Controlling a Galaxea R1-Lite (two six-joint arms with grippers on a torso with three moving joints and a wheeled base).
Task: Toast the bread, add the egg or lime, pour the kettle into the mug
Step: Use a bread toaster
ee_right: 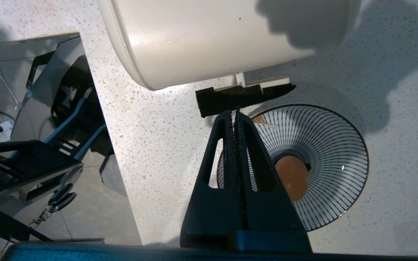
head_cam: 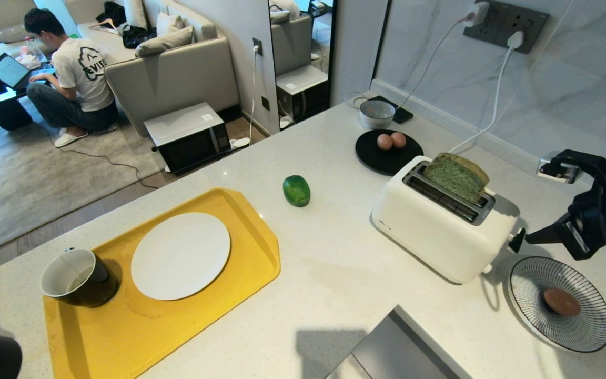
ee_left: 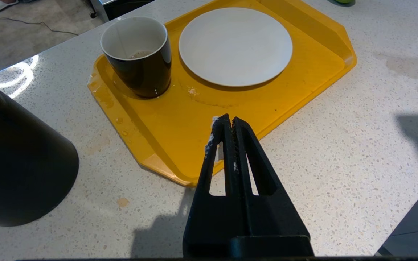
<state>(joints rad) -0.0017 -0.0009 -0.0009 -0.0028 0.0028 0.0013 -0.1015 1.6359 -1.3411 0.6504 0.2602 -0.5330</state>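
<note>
- At the toaster's near end, the right gripper point(ee_right: 235, 114) has its two fingers pressed together with nothing between them, tips right at the black lever point(ee_right: 243, 98) that sticks out of the white toaster point(head_cam: 440, 226).
- Just below that gripper lies a striped plate point(head_cam: 592, 326) with one brown egg point(head_cam: 561, 301) on it.
- Standing tall out of the toaster's far slot is the bread point(head_cam: 456, 176), greenish with a darker crust.
- Beyond the toaster, a black plate point(head_cam: 376, 158) holds two more eggs point(head_cam: 391, 141), and a grey bowl point(head_cam: 376, 113) sits behind it.
- Out on the bare counter point(head_cam: 334, 273), the lime point(head_cam: 296, 190) lies between toaster and yellow tray point(head_cam: 177, 326).
- On the tray are a white plate point(head_cam: 180, 256) and the mug point(head_cam: 78, 278).
- Over the tray's near edge, the left gripper point(ee_left: 230, 121) is closed and empty; the kettle point(ee_left: 16, 159) stands beside the tray.
- A person point(head_cam: 74, 79) sits on the floor in the far room.
</note>
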